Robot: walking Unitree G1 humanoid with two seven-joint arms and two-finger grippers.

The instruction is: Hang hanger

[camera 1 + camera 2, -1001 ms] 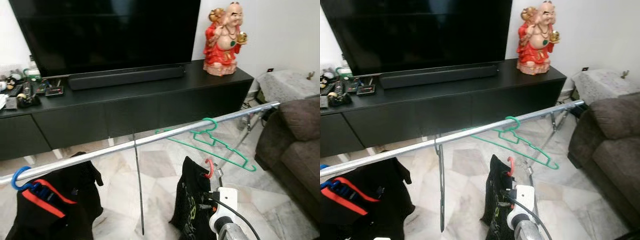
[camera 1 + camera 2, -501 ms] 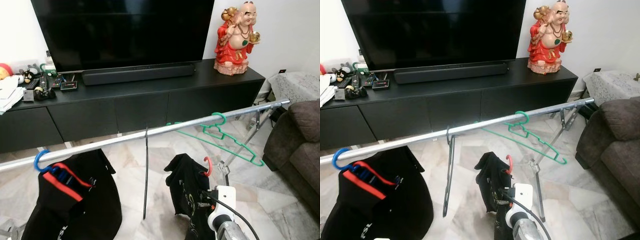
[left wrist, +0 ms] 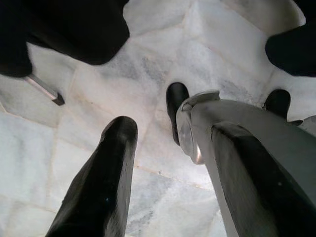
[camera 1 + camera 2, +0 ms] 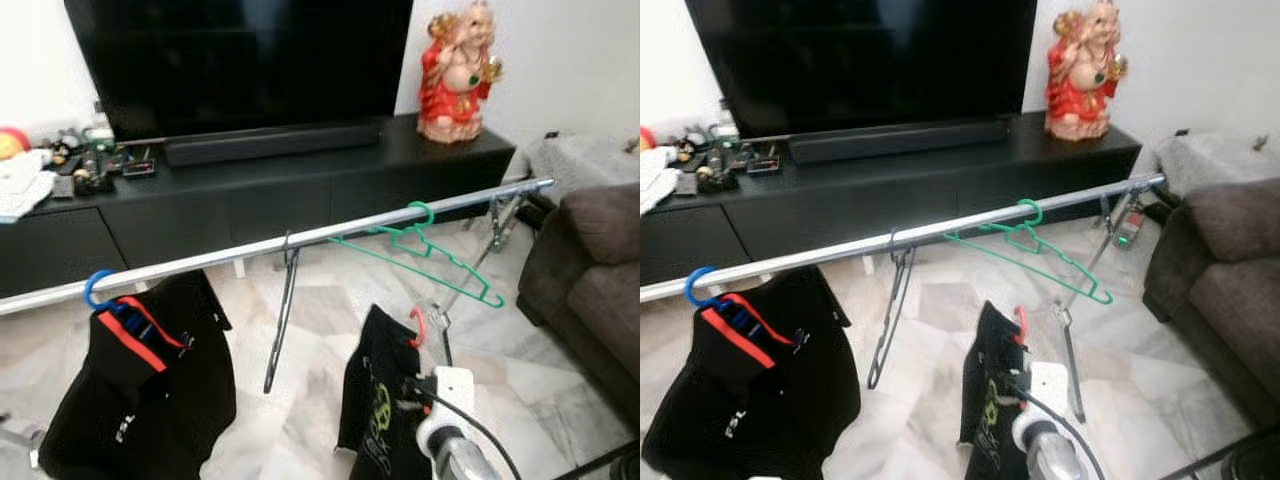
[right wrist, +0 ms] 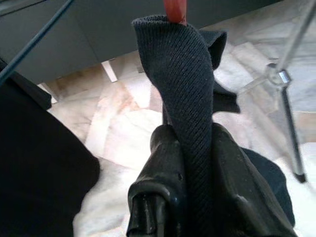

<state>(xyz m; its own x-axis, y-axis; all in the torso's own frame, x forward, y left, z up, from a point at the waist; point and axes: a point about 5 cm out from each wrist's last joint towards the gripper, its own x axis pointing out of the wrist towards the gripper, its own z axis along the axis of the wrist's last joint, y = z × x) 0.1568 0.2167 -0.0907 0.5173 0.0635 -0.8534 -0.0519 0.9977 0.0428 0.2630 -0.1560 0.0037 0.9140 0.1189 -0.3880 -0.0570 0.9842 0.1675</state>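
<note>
Right gripper [image 5: 190, 148]: clamped on the collar of a dark knit garment [image 4: 375, 400] that hung on a red plastic hanger [image 4: 417, 327]; both black fingers pressed against the fabric, the red neck rising just past them.

Red hanger, place: below the long silver metal rail [image 4: 300, 240], hook not yet over it; garment draped down toward the floor.

Left gripper [image 3: 148, 148]: idle, fingers apart, nothing between them, pointing down at the pale marble floor [image 3: 74, 123].

On the rail: an empty green wire hanger [image 4: 425, 250] toward the right end; a blue hanger carrying a black and red jacket [image 4: 140, 390] toward the left end.

Beyond the rail: black low TV cabinet [image 4: 300, 190], a red and gold laughing figurine [image 4: 455, 70] on its right end. Brown sofa [image 4: 590, 270] past the rail's right end.

Change: against half a second earlier the whole view had shifted and blurred, so the camera had moved; the red hanger remained under the rail.

Meaning: probably approach under way; lifting the hook over the rail remained, likely in the gap left of the green hanger.
</note>
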